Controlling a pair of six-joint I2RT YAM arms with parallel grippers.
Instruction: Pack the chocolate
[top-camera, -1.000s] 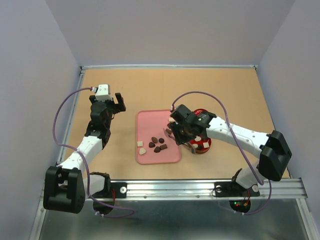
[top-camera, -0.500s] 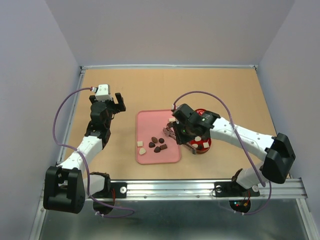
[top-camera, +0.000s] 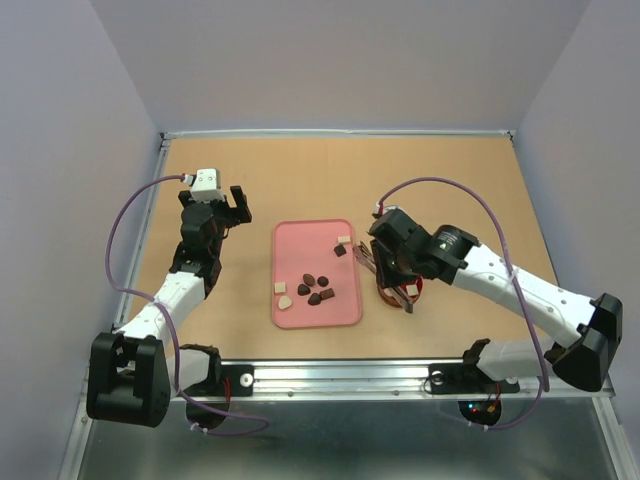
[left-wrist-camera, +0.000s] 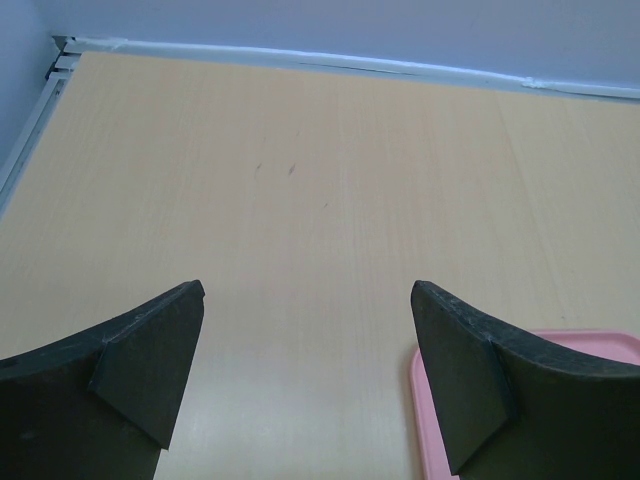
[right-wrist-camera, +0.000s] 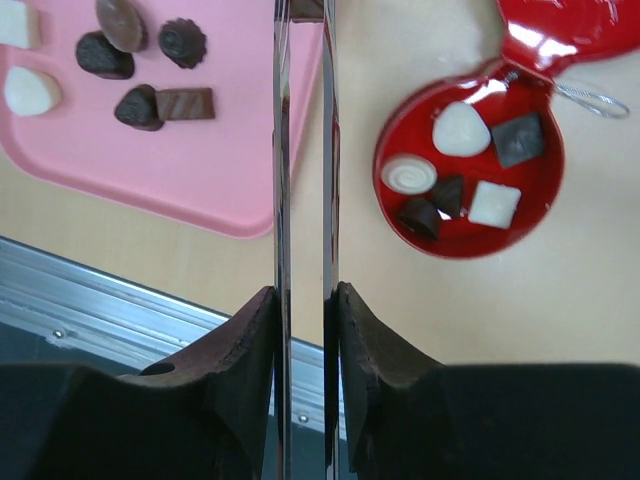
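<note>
Tabletop (left-wrist-camera: 330, 190): pale board with fine wood grain, matt. Tray (right-wrist-camera: 220, 170): smooth pink plastic with a low sheen. Tin (right-wrist-camera: 545, 188): red-lacquered, metal-looking and highly glossy, with bright reflections. Chocolate (right-wrist-camera: 160, 105): dark pieces faintly satin, some ribbed or moulded; cream pieces duller. Tongs (right-wrist-camera: 328, 180): thin polished metal strips, mirror-bright. Fingers (left-wrist-camera: 150, 360) of the left gripper (left-wrist-camera: 307, 295): dark matt plastic, finely textured. Rail (right-wrist-camera: 90, 295): bare brushed metal.

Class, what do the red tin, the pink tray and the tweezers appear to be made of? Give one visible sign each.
Red tin: probably lacquered metal; glossy, with sharp highlights.
Pink tray: likely plastic; matte, uniform colour, rounded moulded rim.
Tweezers: polished metal, it seems; thin blades, mirror-like.
</note>
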